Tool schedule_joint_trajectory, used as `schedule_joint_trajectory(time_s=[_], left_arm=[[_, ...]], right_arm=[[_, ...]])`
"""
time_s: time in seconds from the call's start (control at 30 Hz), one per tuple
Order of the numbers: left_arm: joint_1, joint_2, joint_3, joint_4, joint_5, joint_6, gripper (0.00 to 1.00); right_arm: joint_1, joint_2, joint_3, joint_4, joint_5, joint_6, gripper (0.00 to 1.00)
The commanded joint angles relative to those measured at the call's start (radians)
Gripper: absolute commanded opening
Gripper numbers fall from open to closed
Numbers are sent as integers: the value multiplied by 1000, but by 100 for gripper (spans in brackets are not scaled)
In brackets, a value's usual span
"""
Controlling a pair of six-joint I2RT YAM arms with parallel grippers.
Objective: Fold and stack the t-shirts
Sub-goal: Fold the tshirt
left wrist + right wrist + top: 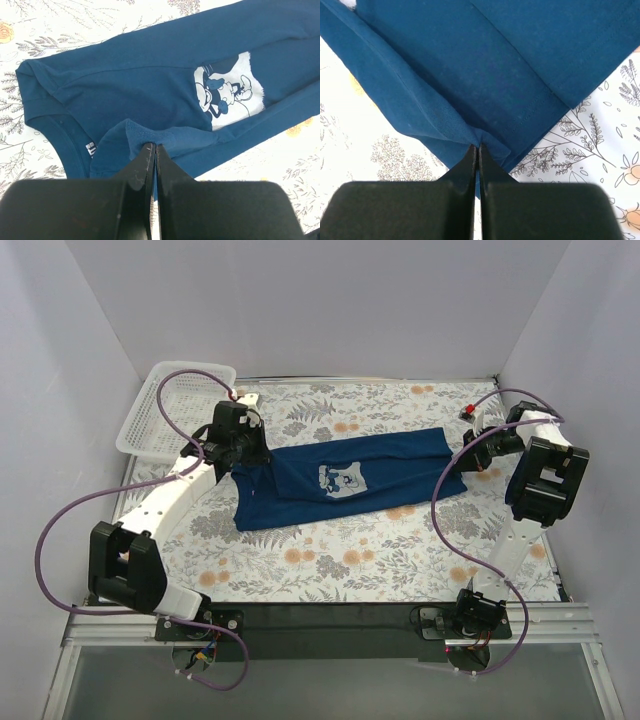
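Scene: 2 black two-finger grippers hold opposite ends of 1 dark navy-blue short-sleeved cotton t-shirt (385, 465) on a floral-print tablecloth (350, 560).
T-shirt: it lies flat across the middle of the table. Its light grey square cartoon print (343, 480) faces up, roughly midway between the 2 arms.
Long axis: the shirt runs left to right and slants a little toward the far side at its right end. The collar end is on the left and the hem end on the right.
Left gripper (154, 146): its jaws are closed tight on a small bunch of blue fabric beside the collar (67, 142).
Right gripper (477, 146): it is pinched down on a pleat of fabric at the near edge, close to the stitched hem (540, 107).
Nearer arm: neither, because each arm is already at its own end and the cloth stretches away from each toward the other.
Step in hand: this looks like a lengthwise fold, with both arms gripping the shirt's near edge.
Next move: in my judgement both pinched points should travel together across the short axis, so the edge lands parallel to the long one.
Risk: uneven travel would skew the fold.
Also present: a white plastic mesh basket (150, 425) sits at the far left corner, well apart from the shirt.
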Motion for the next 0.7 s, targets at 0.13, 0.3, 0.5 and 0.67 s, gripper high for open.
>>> schedule_joint_trajectory(time_s=[0.13, 0.3, 0.5, 0.67], left_arm=[[18, 18, 38, 37, -29, 13, 0], [23, 38, 41, 45, -32, 12, 0], [27, 35, 42, 63, -48, 7, 0], [27, 37, 45, 71, -46, 7, 0]], right_arm=[[-4, -18, -5, 53, 13, 53, 1], [-2, -15, -5, 61, 13, 60, 1], [1, -18, -3, 64, 2, 68, 1], [12, -38, -36, 56, 9, 36, 1]])
